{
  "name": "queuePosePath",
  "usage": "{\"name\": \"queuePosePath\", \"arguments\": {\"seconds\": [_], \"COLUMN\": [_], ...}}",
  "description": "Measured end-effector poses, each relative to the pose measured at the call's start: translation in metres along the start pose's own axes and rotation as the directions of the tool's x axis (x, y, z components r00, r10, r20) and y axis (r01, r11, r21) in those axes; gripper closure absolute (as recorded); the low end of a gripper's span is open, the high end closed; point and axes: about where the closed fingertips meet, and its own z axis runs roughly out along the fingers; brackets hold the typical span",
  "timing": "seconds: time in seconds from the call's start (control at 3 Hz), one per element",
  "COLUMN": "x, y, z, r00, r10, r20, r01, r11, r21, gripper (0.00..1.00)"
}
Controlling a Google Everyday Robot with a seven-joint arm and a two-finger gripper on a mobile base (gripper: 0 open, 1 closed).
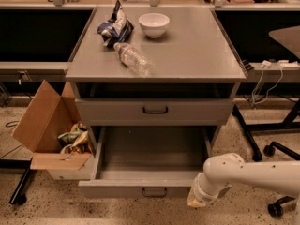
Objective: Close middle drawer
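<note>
**At the Right End of the Open Drawer, the Gripper Sat Low**

From the camera view, the middle drawer (140,189) stood pulled far out of the grey cabinet (197,50). Its inside was bare, and its low front panel was near the floor, with the small loop handle (154,191) in the centre. The gripper (197,201) was at the right end of this panel, touching it or just beside it; I could not tell which, but it was slightly open. In my judgement this place made sense, because closing needs only a push on the panel toward the cabinet and no grasp of the handle. Because the gripper was off-centre, the push might turn the drawer a little in its rails. Above, the taller upper drawer (117,111) was shut. A bowl (154,24), a bottle (133,59) on its side and a crumpled bag (115,26) lay on top of the cabinet, away from the work.
</note>
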Motion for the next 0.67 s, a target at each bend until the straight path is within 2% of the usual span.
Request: {"name": "queuePosePath", "arguments": {"seconds": [0.67], "x": [0.0], "y": [0.0], "z": [0.0], "r00": [1.0], "r10": [0.0], "r20": [0.0], "r01": [0.0], "r11": [1.0], "r21": [0.0], "gripper": [0.34]}}
